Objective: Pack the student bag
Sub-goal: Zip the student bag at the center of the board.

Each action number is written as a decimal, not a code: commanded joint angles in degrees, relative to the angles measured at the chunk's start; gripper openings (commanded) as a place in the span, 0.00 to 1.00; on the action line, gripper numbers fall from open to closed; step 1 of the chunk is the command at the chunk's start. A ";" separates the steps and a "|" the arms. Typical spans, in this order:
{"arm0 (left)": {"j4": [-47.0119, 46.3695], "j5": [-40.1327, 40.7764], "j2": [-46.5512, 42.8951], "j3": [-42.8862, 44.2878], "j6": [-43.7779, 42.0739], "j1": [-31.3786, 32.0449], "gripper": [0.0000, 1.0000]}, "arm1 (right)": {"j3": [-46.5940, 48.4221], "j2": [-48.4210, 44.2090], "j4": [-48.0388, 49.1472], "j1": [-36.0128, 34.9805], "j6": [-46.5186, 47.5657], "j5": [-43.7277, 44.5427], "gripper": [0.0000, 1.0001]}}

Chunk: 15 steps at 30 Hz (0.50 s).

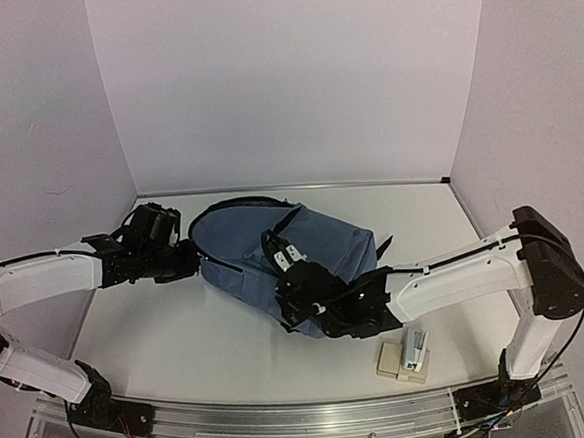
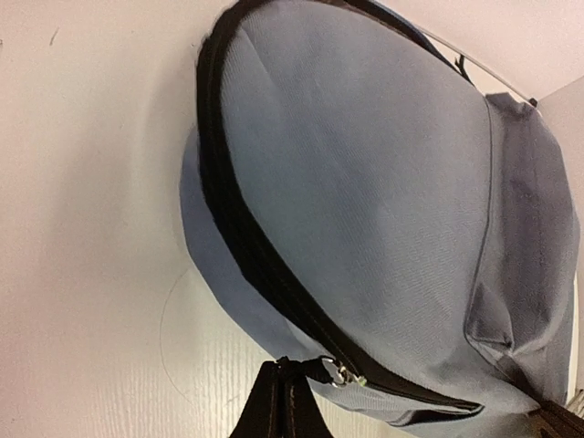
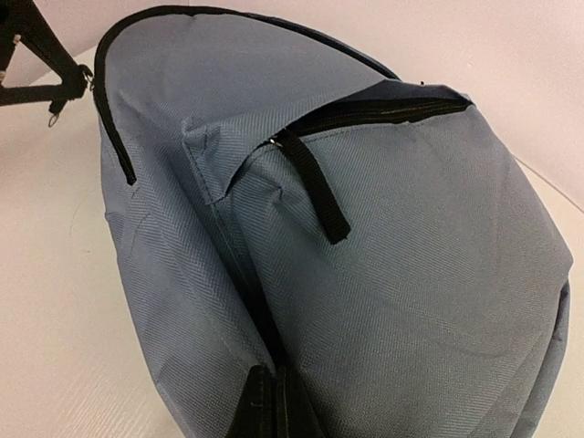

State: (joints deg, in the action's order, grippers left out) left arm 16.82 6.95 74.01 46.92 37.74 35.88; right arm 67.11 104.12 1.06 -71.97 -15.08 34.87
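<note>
The large, soft slate-blue fabric student bag point(image 1: 249, 247) lies on the white table point(image 1: 180, 332), the left gripper point(image 2: 278, 409) clamped on its dark zip pull point(image 2: 315, 369) and the right gripper point(image 3: 265, 409) pinched shut on its near fabric edge, apparently bracing it for unzipping.

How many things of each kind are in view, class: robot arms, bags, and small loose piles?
Robot arms: 2, left arm and right arm
Bags: 1, the student bag
Small pale pile: 1
Total: 4
</note>
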 commanded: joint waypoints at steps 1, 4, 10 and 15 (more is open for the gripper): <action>-5.91 1.43 -0.81 -0.03 -8.10 -4.43 0.00 | -1.15 -3.70 -9.85 0.76 0.65 1.52 0.00; -10.46 -10.24 -1.19 -1.24 -11.88 -4.42 0.00 | 0.71 -5.04 -6.74 0.19 4.34 -3.89 0.28; -12.07 -22.16 -4.44 -3.90 -14.44 -4.42 0.00 | 3.71 -4.98 4.17 0.16 12.06 -13.72 0.71; -11.69 -24.36 -7.00 -5.75 -13.80 -4.33 0.00 | 11.11 2.93 6.96 0.25 19.43 -15.39 0.84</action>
State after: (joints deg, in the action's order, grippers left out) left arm 8.89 -12.32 70.47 41.86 25.34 31.55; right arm 71.56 102.20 2.04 -71.72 -3.08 22.79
